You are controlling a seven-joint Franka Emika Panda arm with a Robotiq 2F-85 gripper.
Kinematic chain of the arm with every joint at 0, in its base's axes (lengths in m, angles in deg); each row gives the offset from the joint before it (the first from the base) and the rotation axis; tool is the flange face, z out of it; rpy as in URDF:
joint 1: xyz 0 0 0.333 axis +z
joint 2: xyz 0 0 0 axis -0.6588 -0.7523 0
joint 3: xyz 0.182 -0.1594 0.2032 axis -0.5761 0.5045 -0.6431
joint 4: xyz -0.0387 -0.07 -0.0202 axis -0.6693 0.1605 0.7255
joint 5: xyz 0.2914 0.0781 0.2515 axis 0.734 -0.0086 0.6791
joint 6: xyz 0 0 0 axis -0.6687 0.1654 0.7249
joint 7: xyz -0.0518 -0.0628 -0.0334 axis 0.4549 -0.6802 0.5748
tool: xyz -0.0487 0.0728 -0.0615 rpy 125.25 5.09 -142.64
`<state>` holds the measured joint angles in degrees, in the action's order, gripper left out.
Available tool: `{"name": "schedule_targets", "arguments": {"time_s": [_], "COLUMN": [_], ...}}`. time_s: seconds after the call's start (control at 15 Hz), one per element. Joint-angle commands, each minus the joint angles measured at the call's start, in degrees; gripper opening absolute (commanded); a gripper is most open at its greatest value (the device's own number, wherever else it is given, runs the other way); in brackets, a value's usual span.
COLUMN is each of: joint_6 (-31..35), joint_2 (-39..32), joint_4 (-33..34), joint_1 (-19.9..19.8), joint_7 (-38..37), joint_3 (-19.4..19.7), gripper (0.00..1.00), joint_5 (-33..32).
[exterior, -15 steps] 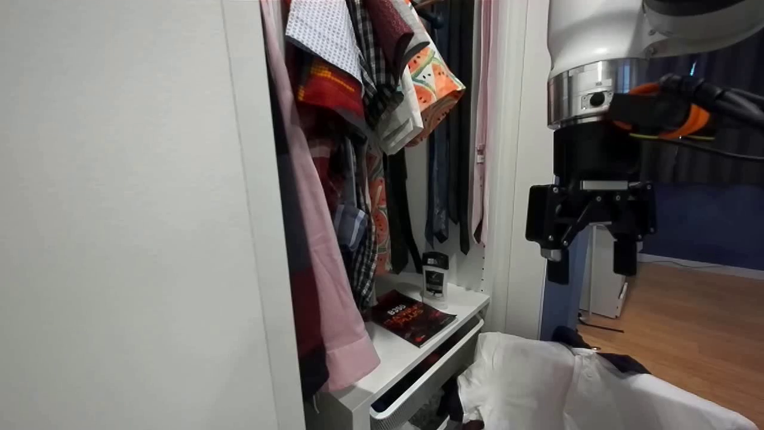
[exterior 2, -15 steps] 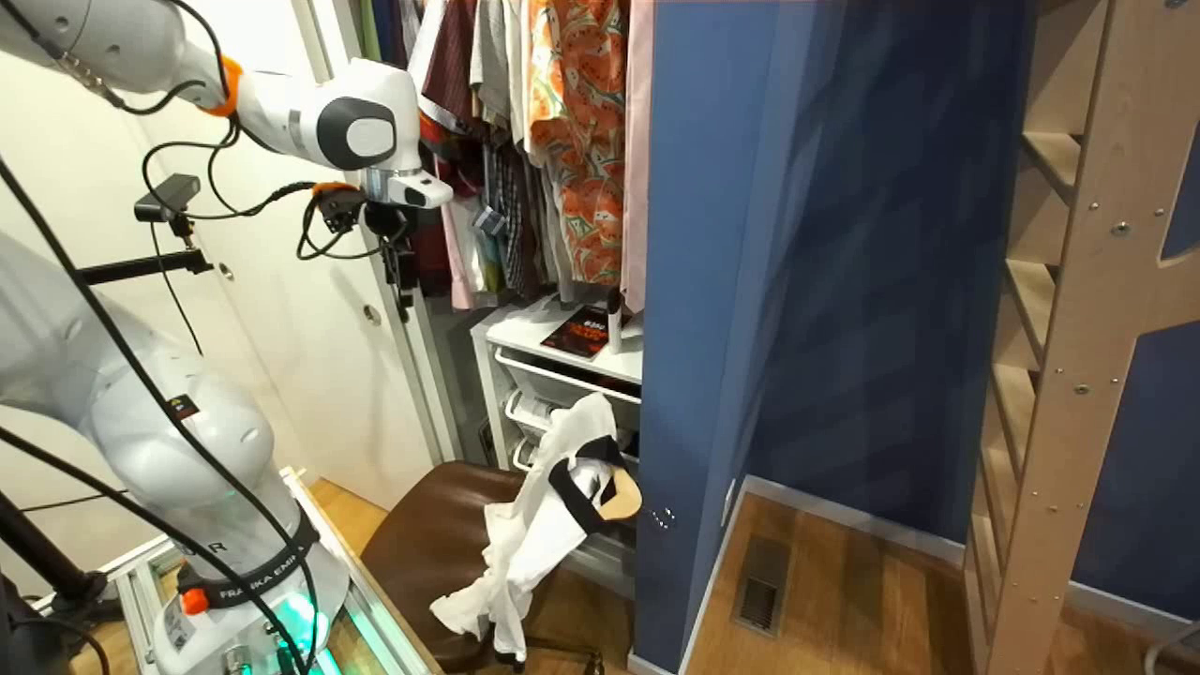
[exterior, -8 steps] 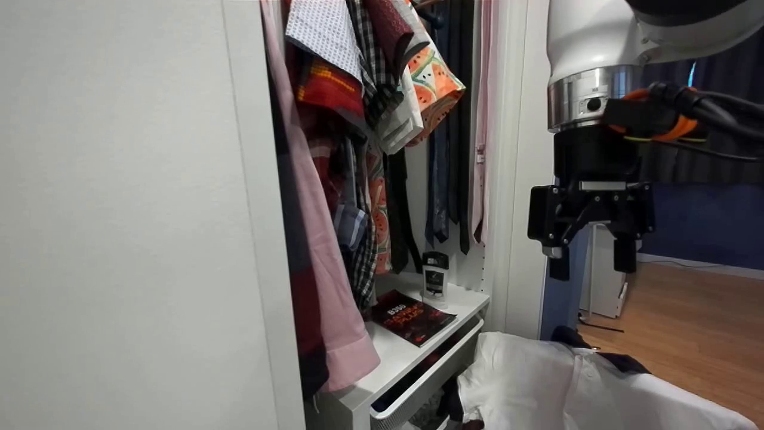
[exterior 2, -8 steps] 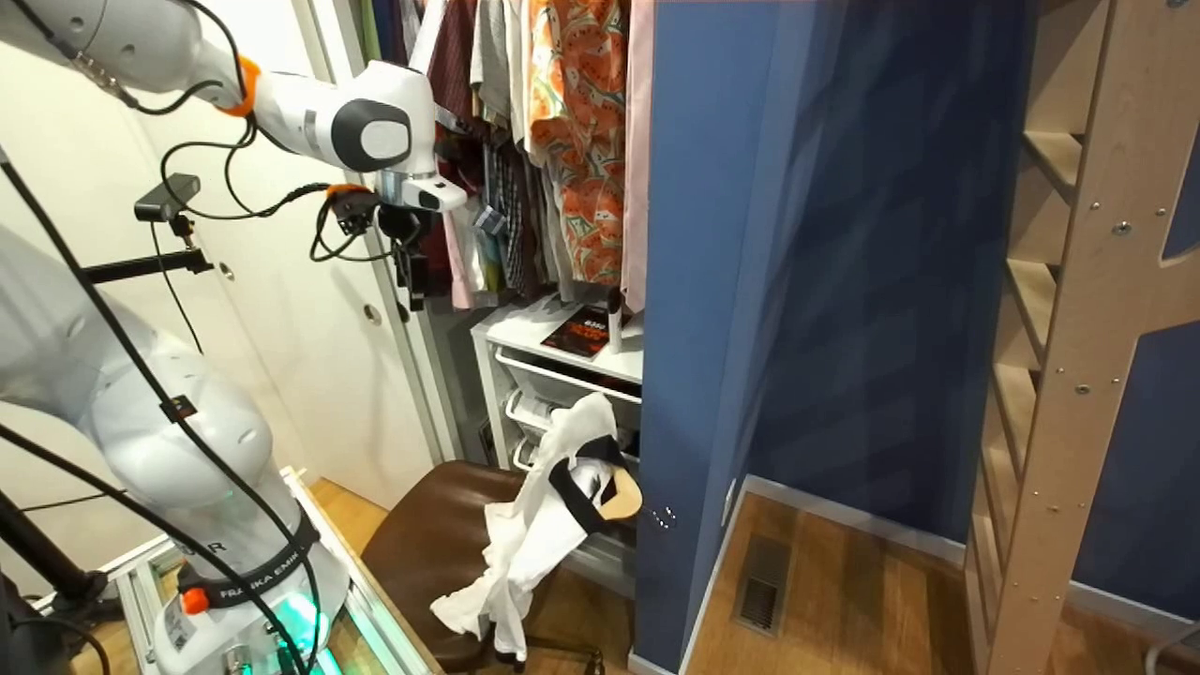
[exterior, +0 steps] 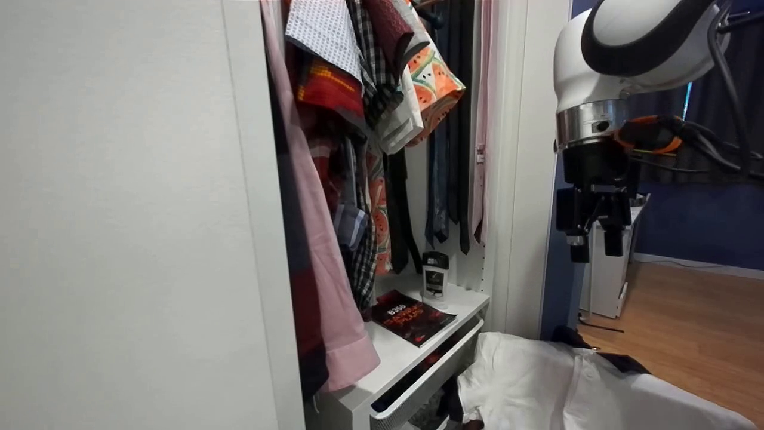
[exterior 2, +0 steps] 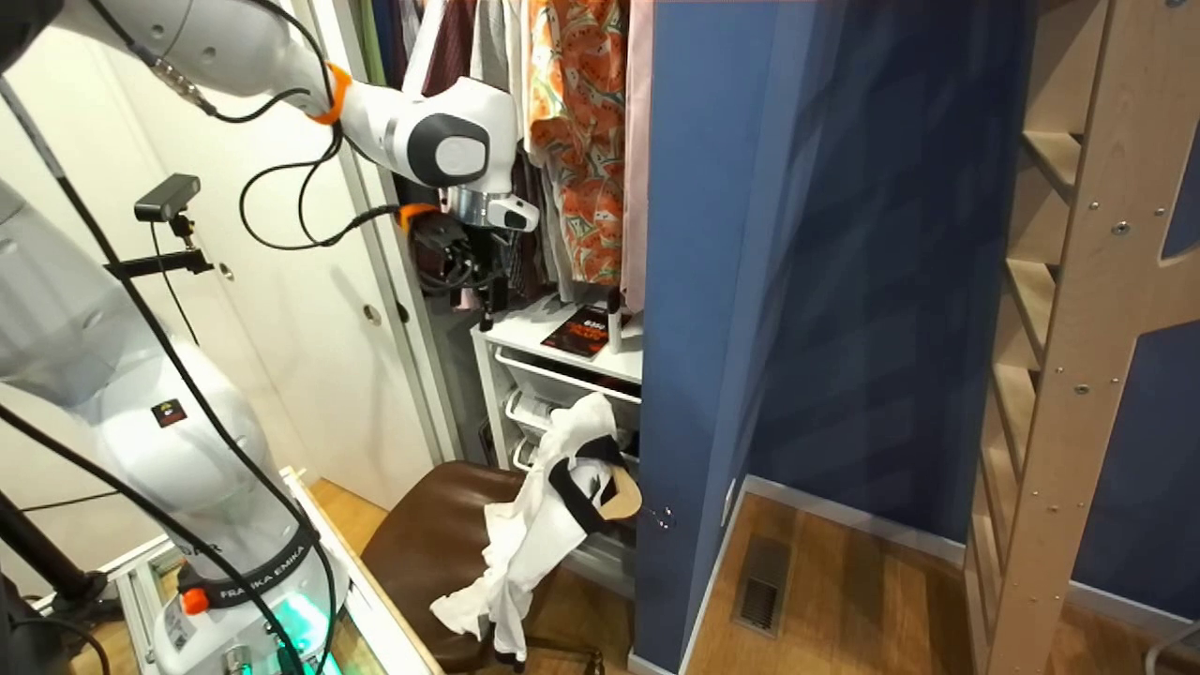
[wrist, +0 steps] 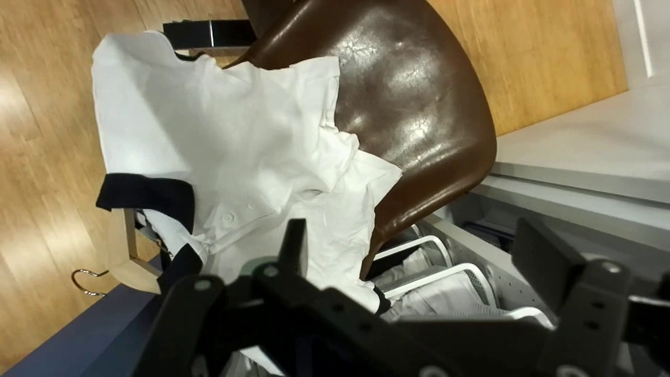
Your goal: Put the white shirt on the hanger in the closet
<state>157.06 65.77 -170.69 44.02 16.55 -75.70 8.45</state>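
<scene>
the gripper (exterior: 596, 252) hangs above the shirt (wrist: 251, 131), well clear of it, its fingers (wrist: 544, 256) spread. the shirt lies wrinkled, draped partly over the brown chair (wrist: 411, 94) beside the closet (exterior: 507, 257), with the wooden hanger (wrist: 133, 275) poking out at its collar (wrist: 152, 193). a booklet (exterior: 412, 316) lies on the ledge (exterior: 394, 353).

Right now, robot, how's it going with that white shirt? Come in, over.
End effector open, holding nothing. White shirt draped partly over brown chair, wooden hanger at its collar. Hanging clothes crowd the closet, possibly a tight fit.
</scene>
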Motion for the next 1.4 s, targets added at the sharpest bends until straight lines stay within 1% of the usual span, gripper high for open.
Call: {"name": "schedule_targets", "arguments": {"time_s": [0.0, 0.13, 0.2, 0.27, 0.33, 0.4, 0.47, 0.53, 0.67, 0.93, 1.0, 1.13, 1.33], "joint_6": [-2.22, -1.49, -0.98, 1.05, 2.68, 6.0, 2.0, 3.68, 4.92, 5.11, 4.41, 1.89, -2.13], "joint_2": [-2.1, -2.72, -3.22, -3.6, -4.04, -5.38, -3.78, -4.46, -5.49, -5.73, -6.84, -9.61, -13.77], "joint_4": [0.85, -0.05, -0.63, -1.77, -2.41, -2.94, -1.71, -2.26, -2.55, -2.55, -1.75, 0.26, 3.2], "joint_1": [-1.29, -2.65, -3.08, -3.81, -4.53, -5.56, -4.34, -5.07, -5.62, -5.57, -6.02, -7.22, -9.28], "joint_7": [10.24, 13.55, 16.3, 17.87, 17.93, 15.88, 15.98, 15.98, 16.01, 16.0, 16.8, 21.65, 32.48], "joint_3": [3.79, 5.5, 6.7, 7.55, 8.33, 8.94, 8.04, 8.64, 9.09, 8.99, 9.63, 11.99, 15.56], "gripper": [1.0, 1.0, 1.0, 1.0, 1.0, 1.0, 1.0, 1.0, 1.0, 1.0, 1.0, 1.0, 1.0], "joint_5": [-2.11, -4.4, -4.15, -5.08, -4.97, -5.09, -3.99, -4.06, -4.07, -4.07, -3.88, -2.76, -2.16]}}
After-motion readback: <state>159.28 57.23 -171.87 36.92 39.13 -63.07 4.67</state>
